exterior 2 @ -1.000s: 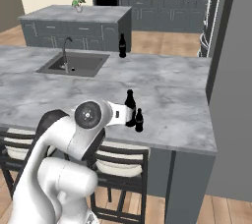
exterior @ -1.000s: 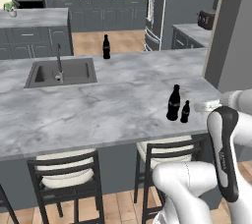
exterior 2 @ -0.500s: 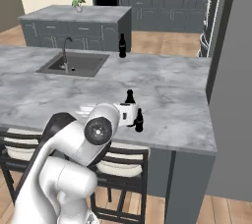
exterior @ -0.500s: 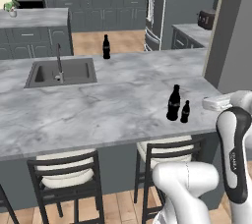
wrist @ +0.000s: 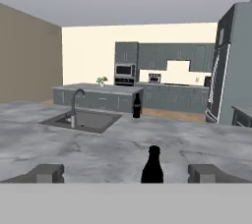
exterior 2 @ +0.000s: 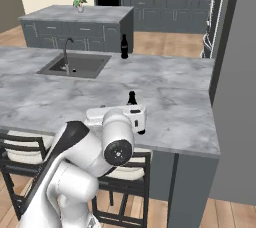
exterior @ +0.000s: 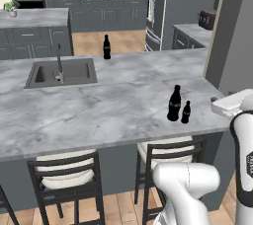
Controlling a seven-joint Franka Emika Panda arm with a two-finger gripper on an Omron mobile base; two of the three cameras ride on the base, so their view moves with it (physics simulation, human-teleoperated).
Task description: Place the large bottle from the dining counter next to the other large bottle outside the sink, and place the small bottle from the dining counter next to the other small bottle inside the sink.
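The arm has swung further right. The gripper [wrist: 126,173] stands wide open, empty, the large bottle [exterior: 174,103] at its 12 o'clock on the dining counter [exterior: 113,105] — small bottle [exterior: 186,112] just beside, out of the hand view. Their labels are unreadable. Another bottle [exterior: 106,47] stands beside the sink [exterior: 62,73].

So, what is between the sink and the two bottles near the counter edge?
Bare marble counter in the left base view.
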